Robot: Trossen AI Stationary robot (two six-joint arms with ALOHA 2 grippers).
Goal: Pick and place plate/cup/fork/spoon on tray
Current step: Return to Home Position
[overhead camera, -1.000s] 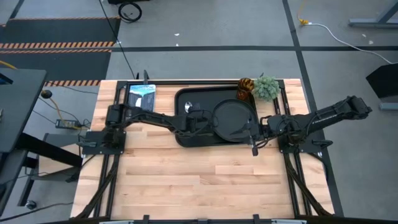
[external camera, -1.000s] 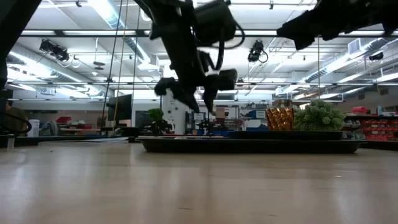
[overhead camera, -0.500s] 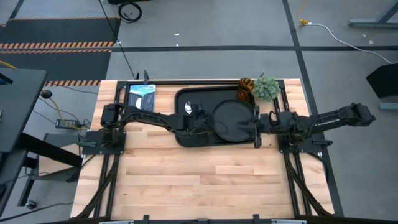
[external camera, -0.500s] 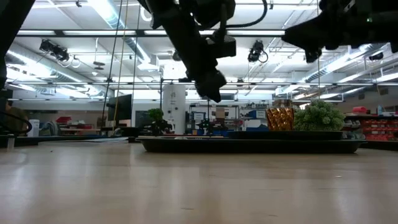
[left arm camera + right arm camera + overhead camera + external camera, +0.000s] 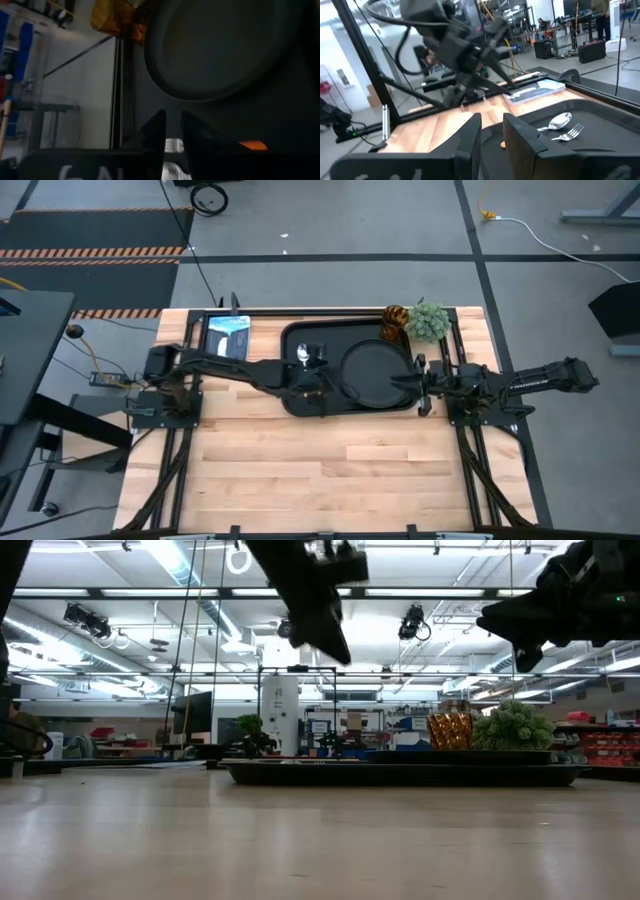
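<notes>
Five items on tray (image 5: 300, 402): plate (image 5: 375, 370), cup (image 5: 394, 321), spoon (image 5: 557, 121), fork (image 5: 570, 133), small orange object.

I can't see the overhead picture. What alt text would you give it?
A black tray at the back of a wooden table holds a round plate, a spoon and an amber cup. Two dark arms reach in, the left gripper over the tray, the right gripper at its edge.

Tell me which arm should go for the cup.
Right. The right gripper hangs beside the tray, nearer the cup at its far right corner; the left gripper is left of the plate.
</notes>
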